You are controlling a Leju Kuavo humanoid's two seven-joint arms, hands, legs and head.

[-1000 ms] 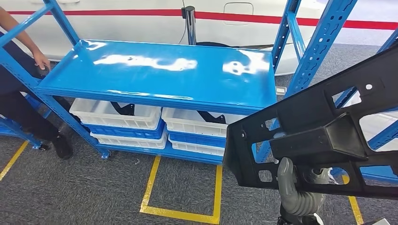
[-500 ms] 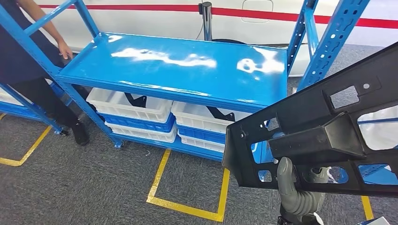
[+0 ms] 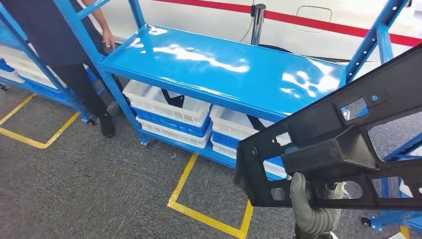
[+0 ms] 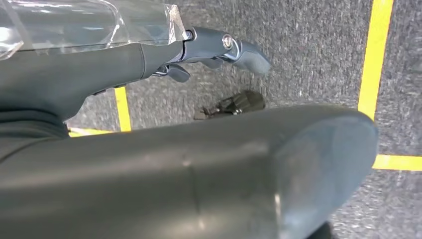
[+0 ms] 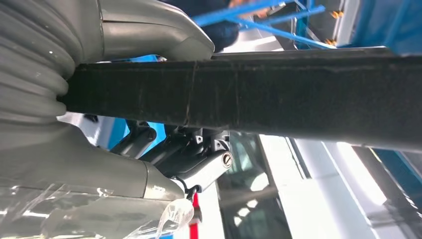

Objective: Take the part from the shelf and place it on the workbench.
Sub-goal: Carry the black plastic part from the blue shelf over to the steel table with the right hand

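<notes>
The part (image 3: 343, 149) is a big flat piece of matte black plastic, angular, pierced with rectangular cut-outs and small round holes, with a boxy raised rib running across its middle. It is up in the air at the right of the head view, tilted so its far end climbs toward the upper right, in front of the blue shelf (image 3: 224, 64) and not resting on anything. The right hand (image 3: 311, 211) grips it from below: a thick grey thumb stands up against the near face of the lower bar, and the ribbed grey cover sits just under it. In the right wrist view the part's edge (image 5: 259, 102) looks smooth and lightly scuffed, a dark band clamped between the grey thumb and the darker fingers (image 5: 196, 157) beneath.

The shelf is glossy blue painted steel (the board throws back white glare), with perforated uprights. White plastic bins (image 3: 166, 104) sit stacked over blue ones on the level below. The floor is grey carpet (image 3: 74, 189) marked with yellow tape lines (image 3: 204, 211).

The left hand (image 4: 219, 47) hangs over that carpet, its dark fingers slightly bent, apart and holding nothing.

A person (image 3: 50, 35) in dark clothes stands at the shelf's left end, one hand on its corner.
</notes>
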